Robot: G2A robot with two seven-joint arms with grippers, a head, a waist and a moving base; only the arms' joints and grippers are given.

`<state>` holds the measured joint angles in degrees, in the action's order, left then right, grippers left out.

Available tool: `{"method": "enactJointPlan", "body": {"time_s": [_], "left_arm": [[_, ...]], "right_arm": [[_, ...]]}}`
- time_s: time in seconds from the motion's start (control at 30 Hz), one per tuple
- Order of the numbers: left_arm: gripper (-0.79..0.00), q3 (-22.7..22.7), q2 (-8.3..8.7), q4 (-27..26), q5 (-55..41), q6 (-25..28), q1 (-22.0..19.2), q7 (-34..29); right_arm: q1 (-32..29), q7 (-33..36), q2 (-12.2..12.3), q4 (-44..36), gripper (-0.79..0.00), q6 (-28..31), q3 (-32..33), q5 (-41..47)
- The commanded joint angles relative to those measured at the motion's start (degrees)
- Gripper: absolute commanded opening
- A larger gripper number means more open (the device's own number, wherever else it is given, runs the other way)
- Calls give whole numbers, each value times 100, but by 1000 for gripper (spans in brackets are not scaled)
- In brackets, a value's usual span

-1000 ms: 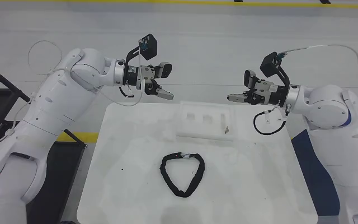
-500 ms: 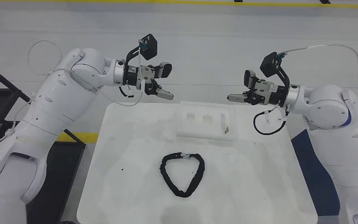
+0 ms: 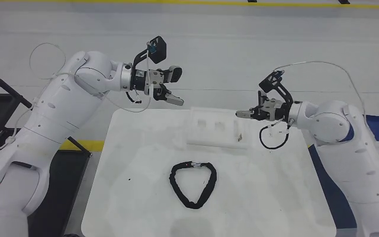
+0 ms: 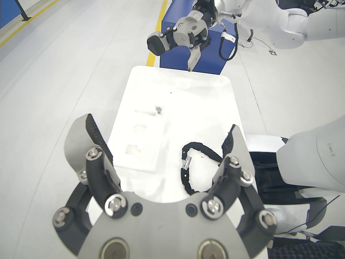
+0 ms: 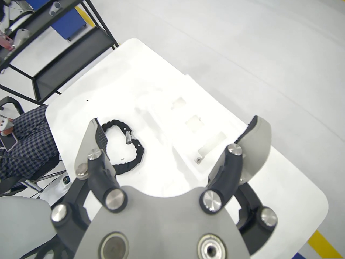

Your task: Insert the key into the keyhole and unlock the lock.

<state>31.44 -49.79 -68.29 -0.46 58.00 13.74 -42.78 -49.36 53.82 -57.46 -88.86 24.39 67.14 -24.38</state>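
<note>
A white table fills the lower middle of the top view, with pale grey floor around it.

Nearest the robot, in the lower centre of the frame, lies the lock: a closed loop of black fabric-sleeved chain joined by a short metal barrel. It lies flat on the table, apart from everything else. The keyhole cannot be made out.

Beyond it, toward the table's far edge, sits a white foam tray with three shallow recesses. The key rests at the tray's right end, a small metal piece beside the right-hand recess.

Farthest off, both grippers hover at the table's far edge. The left gripper is above the far left corner, upper left of centre in the top view, jaws spread wide and holding nothing. The right gripper is to the right of centre, near the tray's right end and above the key, jaws also wide apart and empty.

The key looks light, thin, stiff and probably slippery; a pinch across its flat head would likely suit it, though the foam edge may crowd the fingers. The lock looks floppy and fairly heavy; the rigid barrel is probably the only firm place to hold it.
</note>
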Motion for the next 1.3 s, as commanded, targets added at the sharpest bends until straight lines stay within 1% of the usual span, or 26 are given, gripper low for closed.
{"method": "enactJointPlan", "body": {"time_s": [0.0, 0.23, 0.43, 0.6, 0.83, 1.0, 1.17, 1.27], "left_arm": [[0, 0, 0, 0, 0, 0, 0, 0], [0, 0, 0, 0, 0, 0, 0, 0], [0, 0, 0, 0, 0, 0, 0, 0], [0, 0, 0, 0, 0, 0, 0, 0], [0, 0, 0, 0, 0, 0, 0, 0], [0, 0, 0, 0, 0, 0, 0, 0], [0, 0, 0, 0, 0, 0, 0, 0], [0, 0, 0, 0, 0, 0, 0, 0]], "right_arm": [[-63, 26, -9, 74, 0, -197, -80, -24], [-97, 13, -109, 605, 0, -1285, -475, -69], [38, -59, -239, 1125, 0, -1700, -870, -8], [293, -5, -394, 1621, 0, -1947, -1268, 92], [661, 144, -627, 2290, 0, -1985, -1799, 196], [928, 290, -788, 2771, 0, -1726, -2121, 232], [1176, 365, -933, 3311, 0, -1459, -2313, 373], [1325, 407, -1018, 3624, -52, -1357, -2406, 438]]}}
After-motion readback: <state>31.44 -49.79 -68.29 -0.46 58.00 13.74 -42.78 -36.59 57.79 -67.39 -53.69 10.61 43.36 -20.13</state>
